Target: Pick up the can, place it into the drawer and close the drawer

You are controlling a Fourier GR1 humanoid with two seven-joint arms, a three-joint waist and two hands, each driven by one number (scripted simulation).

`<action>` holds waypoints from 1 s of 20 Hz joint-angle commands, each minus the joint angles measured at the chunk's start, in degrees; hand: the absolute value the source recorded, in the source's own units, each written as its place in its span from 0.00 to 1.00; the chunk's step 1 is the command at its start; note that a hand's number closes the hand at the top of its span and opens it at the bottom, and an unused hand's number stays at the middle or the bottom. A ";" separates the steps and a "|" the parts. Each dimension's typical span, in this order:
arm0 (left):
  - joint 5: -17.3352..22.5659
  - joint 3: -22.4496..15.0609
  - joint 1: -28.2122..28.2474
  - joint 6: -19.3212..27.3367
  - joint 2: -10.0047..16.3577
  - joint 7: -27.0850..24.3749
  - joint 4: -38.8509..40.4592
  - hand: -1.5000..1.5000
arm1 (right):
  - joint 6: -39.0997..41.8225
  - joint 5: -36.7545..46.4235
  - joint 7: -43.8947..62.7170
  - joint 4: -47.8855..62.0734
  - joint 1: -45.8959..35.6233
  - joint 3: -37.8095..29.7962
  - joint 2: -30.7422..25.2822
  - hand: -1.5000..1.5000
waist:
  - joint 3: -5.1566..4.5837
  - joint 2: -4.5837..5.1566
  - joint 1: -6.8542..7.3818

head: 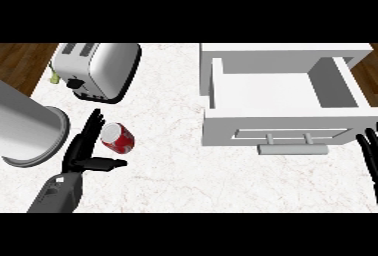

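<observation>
Looking down on the white marbled counter (177,170), you are seeing the red can (119,138) sitting near the left side, well apart from the drawer (221,125). Its silver end is facing up and slightly toward the upper left, while the red body is showing toward the lower right, so its long axis is running along that diagonal in your view. It is looking more like a can standing on end than one lying flat, though you cannot be sure from this angle. Your left hand (83,152) is hovering just beside the can on its left, with the fingers stretched straight toward the far edge and the thumb sticking out to the right just below the can. The hand is spread and is not curling around anything, and you cannot tell whether the fingers are touching the can. Your right hand (368,150) is resting at the right edge of the view, fingers up and relaxed, just beside the drawer's front. The drawer is standing pulled out from its white cabinet, its grey bar handle (292,149) facing you. A silver toaster (96,67) is sitting at the far left, and a large grey round pot (29,130) is lying just left of your left hand.
</observation>
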 commanded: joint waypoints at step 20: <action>0.44 -3.32 -5.26 1.65 -4.50 2.27 0.16 1.00 | 0.12 -2.55 0.08 -4.11 4.64 0.74 1.37 0.00 | 0.04 -0.15 0.25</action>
